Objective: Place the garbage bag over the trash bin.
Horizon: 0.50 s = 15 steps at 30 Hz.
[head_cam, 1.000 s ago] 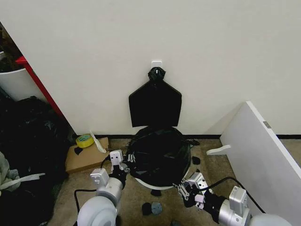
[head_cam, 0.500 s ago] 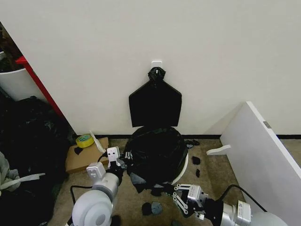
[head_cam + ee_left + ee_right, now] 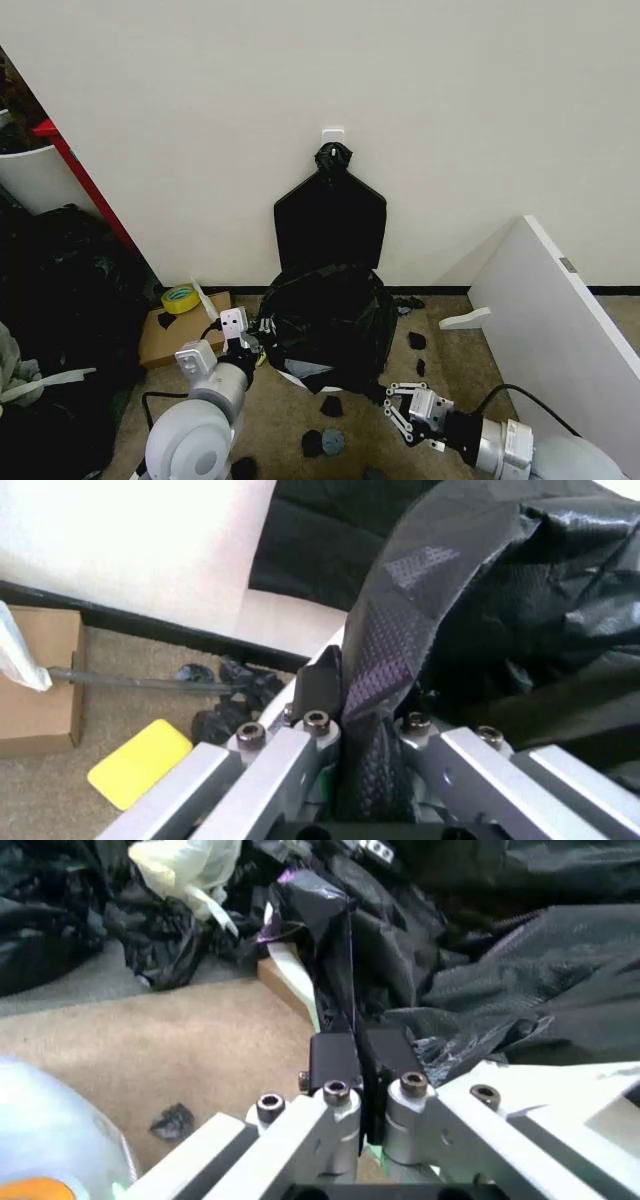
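We have the garbage bag [image 3: 327, 325] draped over the trash bin [image 3: 290, 375], which stands on the floor against the wall, below the flat black bag [image 3: 330, 222] hanging from its hook. In the last second the bag's heap has risen and bunched taller over the bin, and only a sliver of white rim shows at the front left.

Our left gripper [image 3: 243, 343] sits at the bag's left edge, its jaws pressed on a fold of black film that runs up between them [image 3: 375, 705]. Our right gripper [image 3: 408, 408] is still at the bin's front right; its jaws are closed on a thin pleat of the bag [image 3: 350, 1042].

We judge the mouth is still being stretched, not yet seated around the rim.

For room: the cardboard box [image 3: 180, 330] with the yellow tape roll [image 3: 179, 297] lies just left of our left arm, the leaning white board [image 3: 550, 310] bounds the right, and black scraps [image 3: 325, 440] dot the floor in front.
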Tool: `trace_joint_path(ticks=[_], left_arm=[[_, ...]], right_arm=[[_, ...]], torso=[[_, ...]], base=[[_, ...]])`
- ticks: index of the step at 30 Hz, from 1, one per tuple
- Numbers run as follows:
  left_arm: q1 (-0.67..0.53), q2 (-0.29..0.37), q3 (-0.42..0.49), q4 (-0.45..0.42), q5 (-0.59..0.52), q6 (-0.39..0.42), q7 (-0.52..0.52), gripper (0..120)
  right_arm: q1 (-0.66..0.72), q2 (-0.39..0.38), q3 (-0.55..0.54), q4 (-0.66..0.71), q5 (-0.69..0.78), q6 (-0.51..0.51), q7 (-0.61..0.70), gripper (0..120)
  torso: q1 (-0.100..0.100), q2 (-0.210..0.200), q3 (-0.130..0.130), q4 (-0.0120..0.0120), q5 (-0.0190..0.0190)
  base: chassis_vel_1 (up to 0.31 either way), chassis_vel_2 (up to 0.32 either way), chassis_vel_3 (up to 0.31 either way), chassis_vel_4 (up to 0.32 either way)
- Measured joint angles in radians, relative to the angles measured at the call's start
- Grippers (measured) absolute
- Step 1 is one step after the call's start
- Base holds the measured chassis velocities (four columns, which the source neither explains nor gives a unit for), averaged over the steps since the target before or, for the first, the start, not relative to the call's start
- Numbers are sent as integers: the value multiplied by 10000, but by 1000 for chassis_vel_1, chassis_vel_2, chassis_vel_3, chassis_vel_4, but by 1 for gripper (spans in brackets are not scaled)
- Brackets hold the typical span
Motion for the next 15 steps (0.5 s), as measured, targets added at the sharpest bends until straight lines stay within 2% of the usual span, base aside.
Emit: trace_joint_path(ticks=[8, 15], left_arm=[[26, 105, -142, 1, 83, -43, 138, 3], [13, 83, -100, -101, -104, -40, 307, 3]], right_arm=[[-257, 6, 191, -327, 19, -5, -300, 0], [-313, 275, -107, -506, -164, 92, -767, 0]], torso=[[0, 0, 0, 0, -1], [0, 0, 0, -1, -1]], base=[[0, 0, 0, 0], [0, 0, 0, 0]])
